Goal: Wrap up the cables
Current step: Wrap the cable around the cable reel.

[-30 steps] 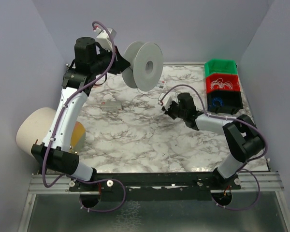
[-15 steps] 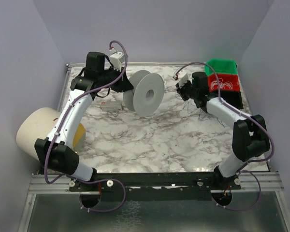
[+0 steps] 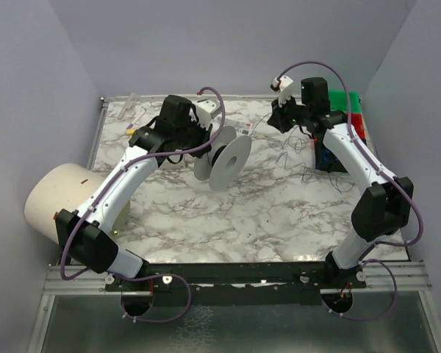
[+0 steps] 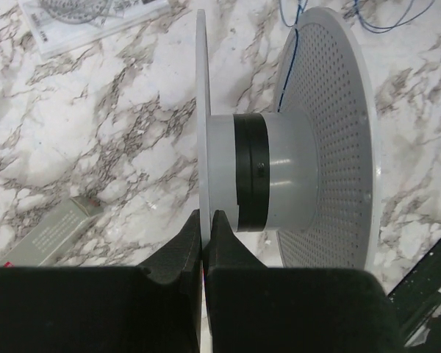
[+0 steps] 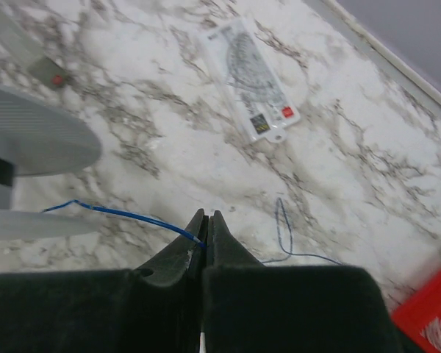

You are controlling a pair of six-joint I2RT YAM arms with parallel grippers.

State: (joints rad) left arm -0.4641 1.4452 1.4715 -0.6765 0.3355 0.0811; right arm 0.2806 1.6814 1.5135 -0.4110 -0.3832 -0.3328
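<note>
A grey spool (image 3: pixel 224 154) with two wide flanges hangs over the middle of the marble table. My left gripper (image 4: pixel 204 215) is shut on the thin edge of its plain flange (image 4: pixel 203 110); the other flange (image 4: pixel 331 132) is perforated. The cable is a very thin blue-dark wire. My right gripper (image 5: pixel 206 215) is shut on it, and a taut stretch (image 5: pixel 125 215) runs from the jaws toward the spool. More of the cable lies in loose squiggles (image 3: pixel 301 158) on the table beside the right arm. My right gripper (image 3: pixel 279 120) is raised at the back, right of the spool.
A clear protractor packet (image 5: pixel 253 95) lies flat at the back of the table, with a small grey box (image 4: pixel 55 232) near it. Stacked green and red bins (image 3: pixel 349 110) stand at the back right. A large beige roll (image 3: pixel 55 195) sits off the left edge.
The left arm has carried the spool down and toward the table's middle. The right arm swung from mid-table to the back right, and its jaws shut on the cable.
</note>
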